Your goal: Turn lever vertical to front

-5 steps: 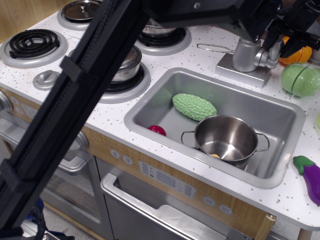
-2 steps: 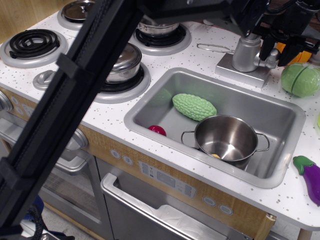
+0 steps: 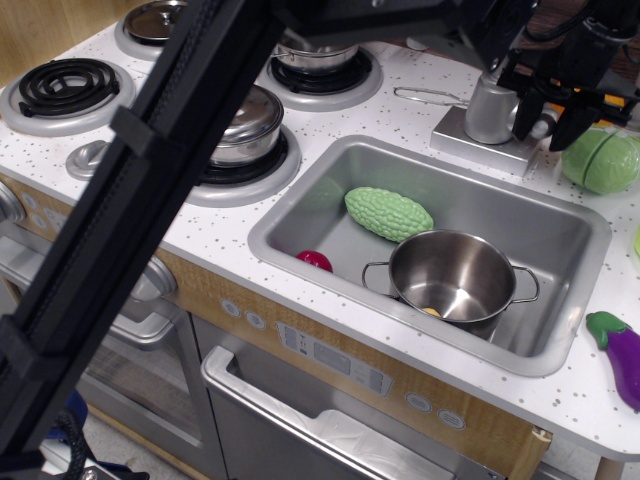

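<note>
The lever is a short silver bar joined by a rounded elbow to a stubby metal cylinder on a grey plate behind the sink. Only the elbow end of the lever shows; the rest is hidden by my fingers. My black gripper comes down from the top right and straddles the lever, with one finger on its left and the other on its right. The jaws stand apart, with a gap on the right side of the lever.
The steel sink holds a green bitter gourd, a steel pot and a red ball. A green cabbage, an eggplant, a wire loop handle, stove burners and a lidded pot surround it. My arm crosses the left foreground.
My gripper has moved down and slightly left, from above the lever to around it. The lever's elbow is now more covered by my fingers. Nothing else moved.
</note>
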{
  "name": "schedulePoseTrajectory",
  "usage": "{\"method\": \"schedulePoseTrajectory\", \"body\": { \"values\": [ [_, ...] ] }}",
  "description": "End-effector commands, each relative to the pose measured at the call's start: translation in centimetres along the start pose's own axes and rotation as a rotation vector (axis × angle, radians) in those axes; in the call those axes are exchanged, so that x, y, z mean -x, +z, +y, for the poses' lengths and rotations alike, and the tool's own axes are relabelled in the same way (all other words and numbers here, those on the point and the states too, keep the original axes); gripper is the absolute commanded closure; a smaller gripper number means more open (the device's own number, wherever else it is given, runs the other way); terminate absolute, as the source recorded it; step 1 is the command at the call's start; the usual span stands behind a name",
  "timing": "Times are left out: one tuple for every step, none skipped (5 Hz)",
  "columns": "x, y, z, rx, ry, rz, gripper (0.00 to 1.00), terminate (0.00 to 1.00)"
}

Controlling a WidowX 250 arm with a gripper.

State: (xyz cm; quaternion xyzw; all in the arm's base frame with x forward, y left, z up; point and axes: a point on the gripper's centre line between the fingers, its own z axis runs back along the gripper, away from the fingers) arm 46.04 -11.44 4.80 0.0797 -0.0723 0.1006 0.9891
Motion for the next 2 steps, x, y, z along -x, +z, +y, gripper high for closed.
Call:
{"method": "schedulePoseTrajectory", "body": {
  "values": [
    [0.23,0.86,-1.08,0.067,0.012,-0.036,1.00,0.00],
    [0.10,0.90,-0.93,0.064,0.007,-0.033,1.00,1.00]
  ]
}}
